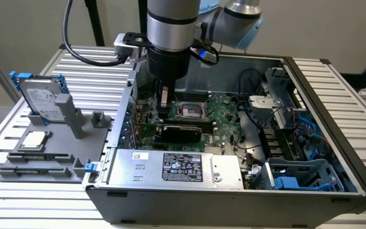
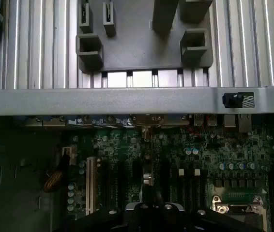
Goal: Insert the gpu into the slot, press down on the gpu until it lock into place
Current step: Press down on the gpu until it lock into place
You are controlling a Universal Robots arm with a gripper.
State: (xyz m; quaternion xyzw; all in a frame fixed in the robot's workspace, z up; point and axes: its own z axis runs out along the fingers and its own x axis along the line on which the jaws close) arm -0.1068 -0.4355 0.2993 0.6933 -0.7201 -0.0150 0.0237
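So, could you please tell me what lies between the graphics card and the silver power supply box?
In the exterior view, a narrow strip of green motherboard lies between the graphics card and the power supply box; a pale slot and small board parts sit there.

Plain beige wall (image 1: 30, 24) behind slatted aluminium table (image 1: 94, 71)

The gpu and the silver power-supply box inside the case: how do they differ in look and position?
The gpu is small, flat and glossy black; the power-supply box is large, silver and labelled. The gpu lies on the green motherboard just below the hand; the box sits against the case's near wall. Both are rectangular.
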